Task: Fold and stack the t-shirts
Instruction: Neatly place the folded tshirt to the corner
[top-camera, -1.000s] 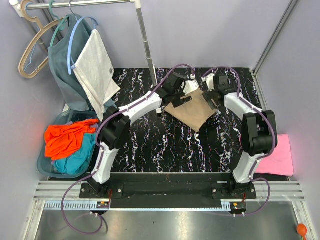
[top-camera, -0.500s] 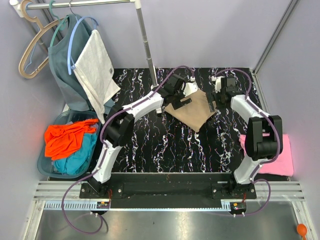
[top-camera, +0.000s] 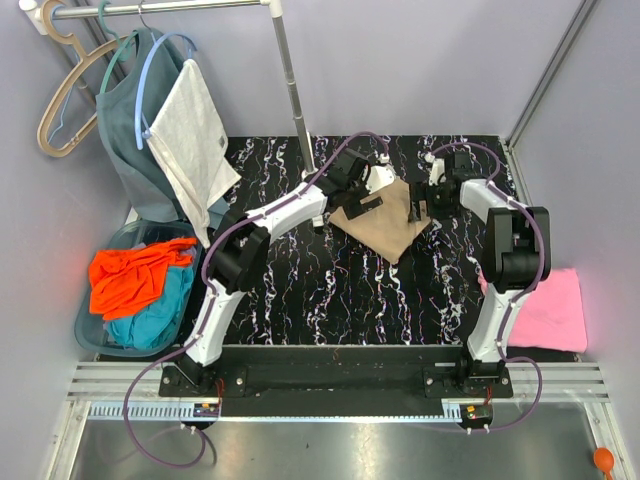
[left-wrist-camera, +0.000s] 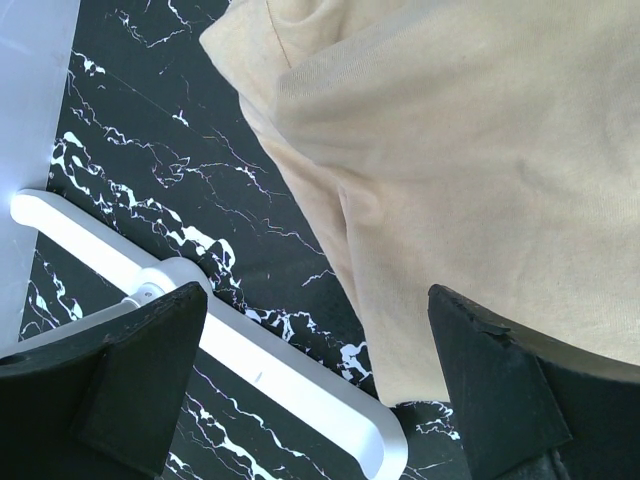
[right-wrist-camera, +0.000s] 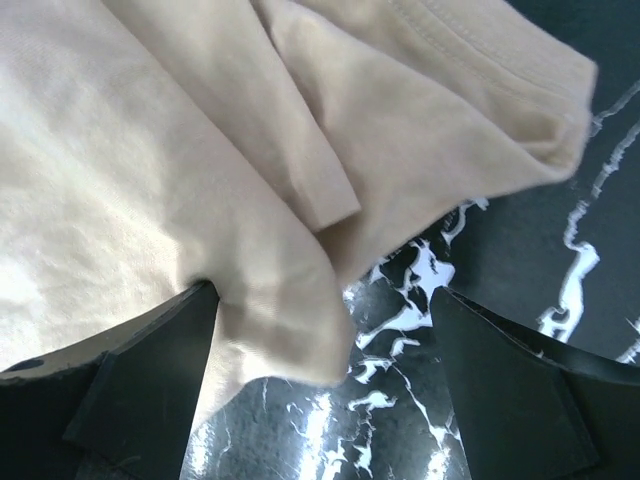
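At the far middle of the counter (top-camera: 340, 290), seen from above, the tan shirt (top-camera: 385, 222) lies as a folded, skewed square. The left tool (top-camera: 366, 190) is at its far-left edge and the right tool (top-camera: 424, 203) at its right edge. A pink shirt (top-camera: 555, 305) lies on the counter's near right corner. An orange shirt (top-camera: 130, 278) and a teal shirt (top-camera: 150, 318) fill a basket (top-camera: 85, 330) on the left. Bare counter runs from the tan shirt toward the arm bases.

From the left wrist, the tool gapes wide and holds nothing. The shirt's edge runs down between the fingers, and cloth reaches under one finger (left-wrist-camera: 505, 390). A white bar (left-wrist-camera: 250, 350), hard to make out from above, lies just beside that edge.

From the right wrist, the tool is likewise spread wide and empty. Creased folds and a stitched hem show here, and a loose flap of cloth lies between the fingers, with bare counter to its right.
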